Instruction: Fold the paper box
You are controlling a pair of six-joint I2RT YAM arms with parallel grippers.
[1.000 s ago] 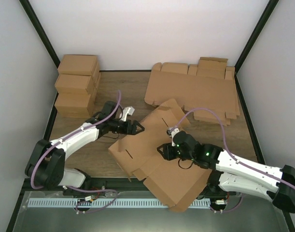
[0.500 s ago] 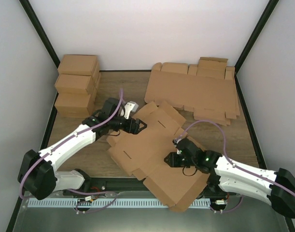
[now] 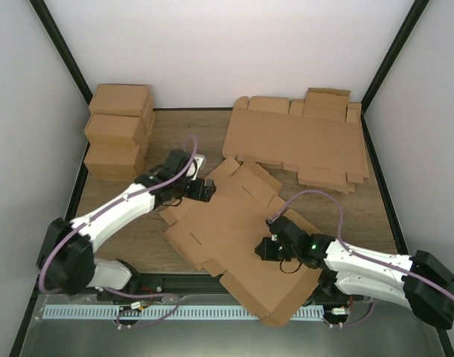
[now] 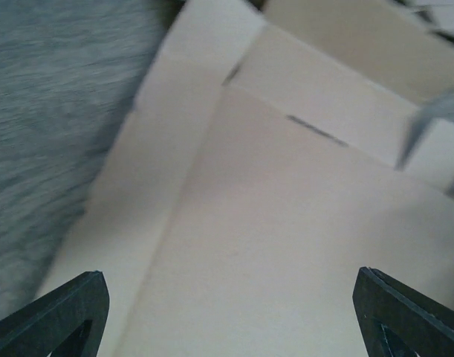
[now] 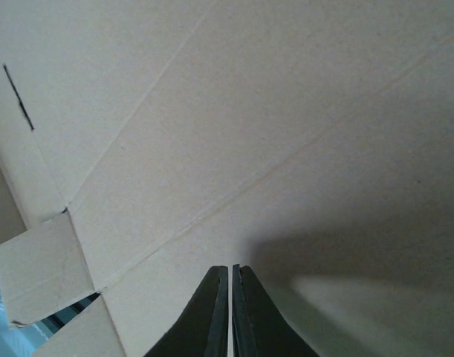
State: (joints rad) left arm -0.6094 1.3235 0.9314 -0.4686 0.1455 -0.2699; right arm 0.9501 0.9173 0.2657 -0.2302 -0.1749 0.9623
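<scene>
The paper box [image 3: 227, 219] is a flat brown die-cut sheet lying unfolded across the middle of the table, its near corner reaching past the table's front edge. My left gripper [image 3: 209, 190] hovers over its far-left corner, open wide, with bare cardboard [image 4: 286, 208] between the fingers [image 4: 78, 305]. Over the box's middle panel my right gripper [image 3: 261, 250] is shut with nothing between its fingertips. In the right wrist view the closed gripper [image 5: 230, 271] points at a creased panel [image 5: 212, 111] and casts a shadow on it.
A thick sheaf of flat cardboard blanks [image 3: 301, 141] lies at the back right. Folded brown boxes [image 3: 117, 137] are stacked at the back left. Wooden table [image 3: 189, 130] shows between them, and also left of the box in the left wrist view [image 4: 48, 89].
My right gripper has closed and drawn back toward the near edge. The box's far flap has dropped flatter. My left gripper has shifted slightly back and opened wider.
</scene>
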